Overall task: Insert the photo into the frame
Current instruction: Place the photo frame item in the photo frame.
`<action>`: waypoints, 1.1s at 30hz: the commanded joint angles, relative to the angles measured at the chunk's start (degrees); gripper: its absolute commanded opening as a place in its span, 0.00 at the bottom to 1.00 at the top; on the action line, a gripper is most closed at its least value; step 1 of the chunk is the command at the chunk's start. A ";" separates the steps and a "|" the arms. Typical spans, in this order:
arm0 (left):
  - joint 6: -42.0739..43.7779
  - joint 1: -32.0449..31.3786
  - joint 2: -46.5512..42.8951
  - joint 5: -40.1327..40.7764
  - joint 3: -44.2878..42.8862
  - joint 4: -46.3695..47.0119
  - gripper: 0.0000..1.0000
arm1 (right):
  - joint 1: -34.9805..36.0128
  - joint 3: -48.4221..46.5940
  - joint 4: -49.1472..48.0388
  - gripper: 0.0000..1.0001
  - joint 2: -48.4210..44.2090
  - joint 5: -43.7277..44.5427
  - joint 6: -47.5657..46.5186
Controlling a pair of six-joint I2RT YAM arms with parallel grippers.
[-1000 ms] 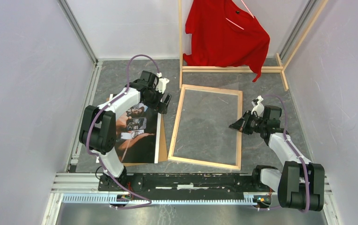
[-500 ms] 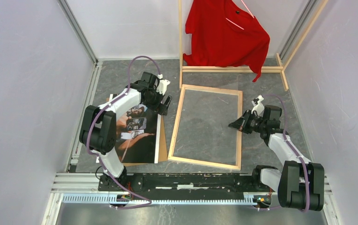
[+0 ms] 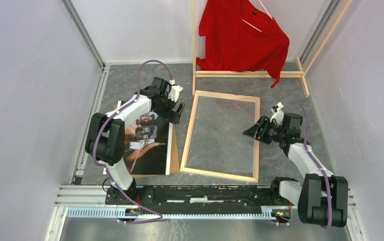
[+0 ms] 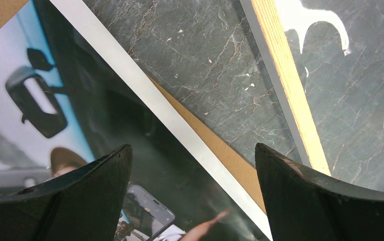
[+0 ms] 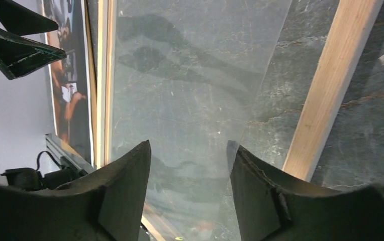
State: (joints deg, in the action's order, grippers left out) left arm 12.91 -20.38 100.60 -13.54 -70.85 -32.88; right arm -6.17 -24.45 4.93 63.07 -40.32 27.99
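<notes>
Both empty: left fingers (image 4: 94,191) gape over the glossy photo (image 4: 119,120), right fingers (image 5: 122,191) stand parted over the frame's (image 5: 330,90) pane (image 5: 190,75).

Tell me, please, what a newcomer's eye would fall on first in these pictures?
The red shirt on the wooden rack at the far edge of the table stands out first. Then the picture frame lying flat mid-table, bare wood up, with the dark photo on a brown backing board to its left. An open gripper sits at each: the left gripper over the photo's far right corner, the right gripper at the frame's right rail.
</notes>
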 commanded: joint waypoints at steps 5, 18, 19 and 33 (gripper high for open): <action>1.86 -0.52 -0.93 -0.52 0.52 1.00 0.97 | 1.11 -4.42 5.26 0.77 0.07 5.89 -5.63; 1.89 -0.84 -0.75 -0.30 0.49 0.98 0.97 | 3.96 -7.46 10.59 0.81 0.60 13.51 -8.12; 1.94 -0.88 -0.75 -0.31 0.52 0.94 0.97 | 4.11 -7.37 10.47 0.81 0.58 13.61 -8.00; 2.21 -0.91 -0.76 -0.16 0.71 0.99 0.97 | 9.35 -8.15 10.05 0.81 1.17 15.80 -6.41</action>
State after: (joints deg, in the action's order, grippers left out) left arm 12.97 -21.10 100.60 -13.56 -70.13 -32.88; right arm 1.69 -29.89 15.62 64.20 -24.27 21.15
